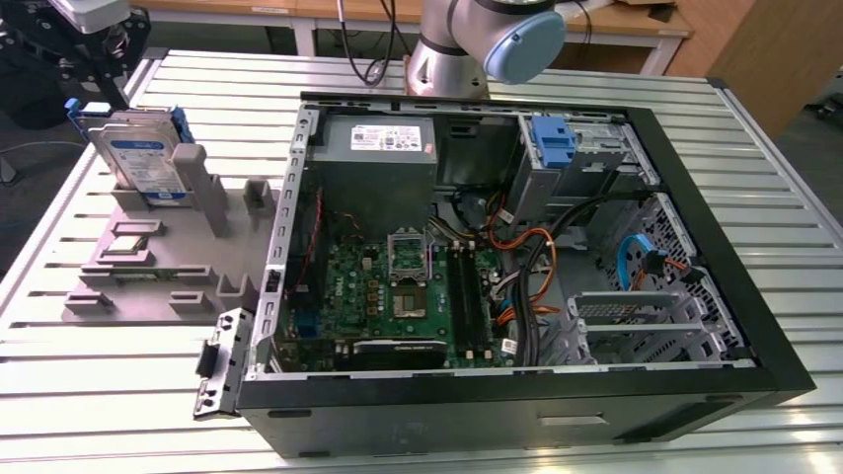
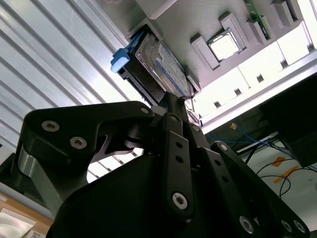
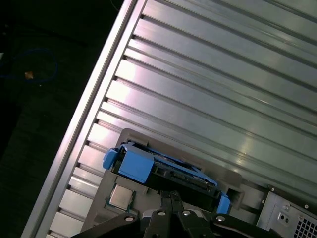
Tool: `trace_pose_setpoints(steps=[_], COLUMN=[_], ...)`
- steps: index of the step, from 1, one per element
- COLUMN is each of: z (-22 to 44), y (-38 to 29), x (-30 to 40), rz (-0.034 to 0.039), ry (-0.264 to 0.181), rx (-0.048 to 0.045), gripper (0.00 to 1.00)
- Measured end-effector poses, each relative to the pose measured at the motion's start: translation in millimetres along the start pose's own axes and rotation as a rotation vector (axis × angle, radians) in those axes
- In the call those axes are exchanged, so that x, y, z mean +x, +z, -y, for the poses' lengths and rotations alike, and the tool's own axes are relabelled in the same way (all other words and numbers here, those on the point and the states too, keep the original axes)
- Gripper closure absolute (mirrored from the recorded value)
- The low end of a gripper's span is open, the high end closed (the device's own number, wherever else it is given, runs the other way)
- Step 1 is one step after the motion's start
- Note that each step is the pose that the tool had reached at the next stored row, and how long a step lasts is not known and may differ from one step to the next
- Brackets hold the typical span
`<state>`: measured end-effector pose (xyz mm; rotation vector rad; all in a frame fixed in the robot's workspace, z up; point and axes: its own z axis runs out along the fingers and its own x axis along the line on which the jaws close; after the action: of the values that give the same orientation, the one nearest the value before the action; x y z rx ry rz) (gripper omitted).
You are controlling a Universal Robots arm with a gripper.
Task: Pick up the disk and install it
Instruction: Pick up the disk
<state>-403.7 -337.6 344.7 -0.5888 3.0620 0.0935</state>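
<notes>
Grey plastic holder point(image 1: 172, 291) lies on the ribbed metal table point(image 1: 118, 375), at the exterior view's left of the open computer case point(image 1: 527, 390). It has several pockets. In 1 tall slot at its far end the disk point(image 1: 142, 156) stands upright on its edge, the blue-and-white label facing the camera and the blue frame around it. In 1 square pocket nearer to the camera sits a processor chip point(image 1: 125, 245), and just beside it a green memory stick point(image 1: 148, 273) lies in a long groove.

Above the top edge of the disk hangs the gripper point(image 3: 171, 194). In both wrist views its 2 fingers come together to a narrow point with no gap between them, and they hold nothing. If the tips touch the blue frame, I cannot tell.

Inside the case lie the green motherboard point(image 1: 382, 286), a grey box with a white sticker point(image 1: 375, 148) in the far corner, and orange and black cables point(image 1: 527, 267). A bare blue bracket point(image 1: 554, 138) sits in the far drive bay.
</notes>
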Motion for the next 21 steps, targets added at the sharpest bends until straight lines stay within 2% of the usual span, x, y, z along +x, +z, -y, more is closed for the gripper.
trace_pose_setpoints(steps=[5, 18, 21], z=[0.0, 0.1, 0.0], y=[0.1, 0.8, 0.8], x=[0.0, 0.0, 0.0], rz=[-0.0028, -0.0124, -0.0132], ry=[-0.055, -0.237, -0.249], rx=[-0.0023, -0.0093, -0.0097], gripper=[0.89, 0.89, 0.89])
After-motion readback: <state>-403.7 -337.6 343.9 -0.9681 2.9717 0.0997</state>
